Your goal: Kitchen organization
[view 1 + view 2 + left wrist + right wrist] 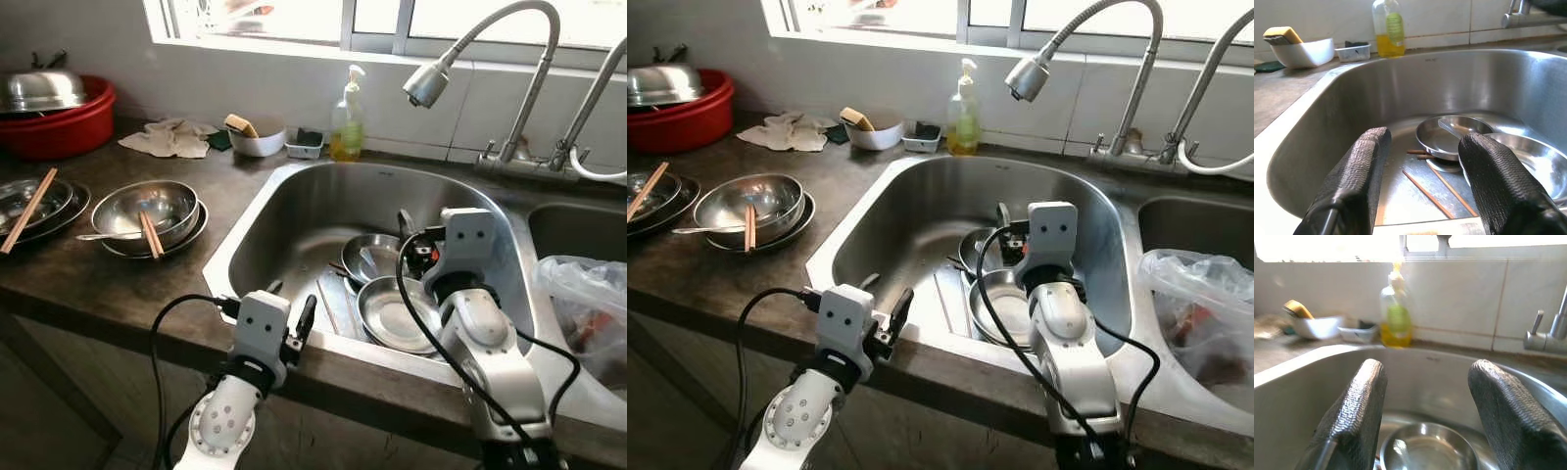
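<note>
The steel sink (294,184) holds a small steel bowl (375,257) with a spoon in it. Beside it lies a wider steel dish (390,315), and loose chopsticks (1431,194) rest on the sink floor. My left gripper (292,299) is at the sink's front rim, open, with nothing between its fingers (1356,171). Above the bowls my right gripper (1425,377) is over the basin, open and empty, pointing toward the back wall.
On the counter to the left are a steel bowl (147,208) with chopsticks and a spoon, stacked plates (34,204), a red basin (59,122) with a lid, and a cloth (171,137). A soap bottle (346,122), a sponge bowl (257,140) and the faucet (431,83) stand behind. A plastic bag (588,294) fills the right basin.
</note>
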Available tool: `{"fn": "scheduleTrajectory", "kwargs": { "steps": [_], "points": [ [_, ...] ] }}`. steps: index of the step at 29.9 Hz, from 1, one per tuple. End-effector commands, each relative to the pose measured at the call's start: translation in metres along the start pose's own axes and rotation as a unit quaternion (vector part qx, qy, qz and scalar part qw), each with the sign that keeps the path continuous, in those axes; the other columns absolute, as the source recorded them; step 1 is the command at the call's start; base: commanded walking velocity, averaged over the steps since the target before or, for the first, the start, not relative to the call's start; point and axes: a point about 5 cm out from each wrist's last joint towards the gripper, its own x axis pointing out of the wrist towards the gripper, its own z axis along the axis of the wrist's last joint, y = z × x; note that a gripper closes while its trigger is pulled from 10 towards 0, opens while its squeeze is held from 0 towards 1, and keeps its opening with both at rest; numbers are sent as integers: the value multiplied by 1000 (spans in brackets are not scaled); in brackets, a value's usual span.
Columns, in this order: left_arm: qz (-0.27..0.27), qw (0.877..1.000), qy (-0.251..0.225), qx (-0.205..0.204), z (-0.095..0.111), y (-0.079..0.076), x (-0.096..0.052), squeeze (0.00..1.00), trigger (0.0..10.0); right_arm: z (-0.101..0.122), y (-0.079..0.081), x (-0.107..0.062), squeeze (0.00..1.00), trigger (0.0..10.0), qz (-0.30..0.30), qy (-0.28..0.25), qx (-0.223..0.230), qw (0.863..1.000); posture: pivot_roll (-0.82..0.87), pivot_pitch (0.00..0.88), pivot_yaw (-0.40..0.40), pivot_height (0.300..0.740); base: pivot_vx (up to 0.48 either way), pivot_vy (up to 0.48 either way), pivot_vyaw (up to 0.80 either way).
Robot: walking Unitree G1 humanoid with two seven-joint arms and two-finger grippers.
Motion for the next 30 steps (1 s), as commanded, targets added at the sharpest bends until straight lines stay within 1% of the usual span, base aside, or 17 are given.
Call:
{"fn": "scheduleTrajectory", "kwargs": {
  "steps": [1,4,8,12,24,30],
  "points": [
    [-4,1000,-4,-1,3,-1,1,0,10000,6,6,-9,0,10000,17,-16,4,1000,40,0,-27,740,0,0,0],
    [-5,1000,-4,0,2,0,0,0,10000,0,8,-20,0,10000,21,-4,6,1000,31,0,-23,740,0,0,0],
    [-5,1000,-4,-2,1,0,-2,0,10000,-5,11,-30,0,10000,18,10,8,1000,26,0,-19,740,0,0,0],
    [-9,1000,-3,-3,1,-2,-3,0,10000,-8,13,-34,0,10000,18,17,10,1000,27,0,-16,740,0,0,0],
    [-7,1000,10,-5,-7,-1,-6,0,10000,-10,14,-32,0,10000,19,22,15,999,32,0,-25,740,0,0,0],
    [-5,1000,18,1,-10,0,-7,0,10000,-10,16,-29,0,10000,22,24,17,999,32,0,-24,740,0,0,0]
  ]
}}
